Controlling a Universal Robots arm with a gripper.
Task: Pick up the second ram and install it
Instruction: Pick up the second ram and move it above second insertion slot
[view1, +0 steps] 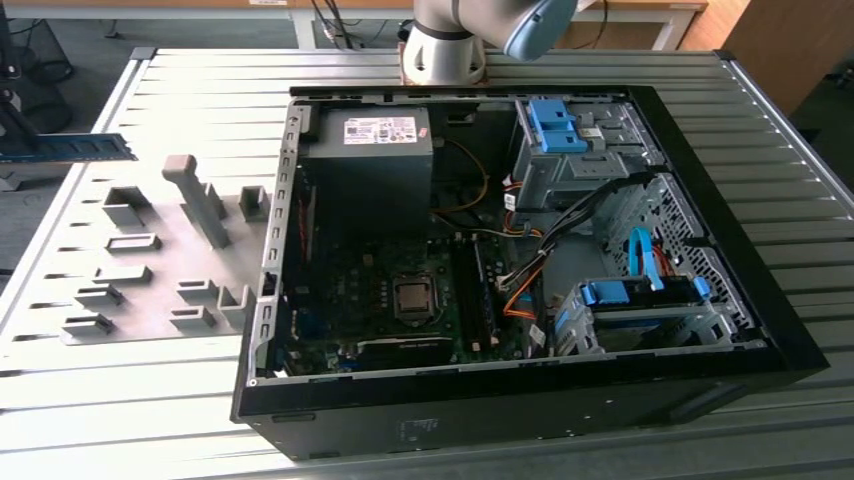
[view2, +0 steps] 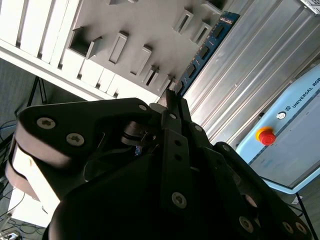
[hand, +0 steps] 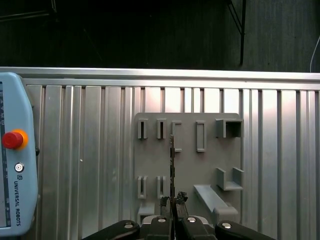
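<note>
Contact is plain to us in the first wrist view: the gripper has its two black fingers pinched shut on one end of the second ram, which we see edge-on as a thin dark line running away from the fingertips. In the second wrist view the same stick shows its blue face and a row of dark chips, jutting out past the gripper.

In the exterior view we find the ram held up in the air at the exterior view's left edge, lying roughly level, apart from the grey holder plate (its blocks and slots sit below and to the exterior view's right of the stick). That plate rests on the ribbed metal table.

The open black computer case lies on the same table, well apart from the ram, with the motherboard exposed inside. A pale blue teach pendant with a red button lies near the plate.
</note>
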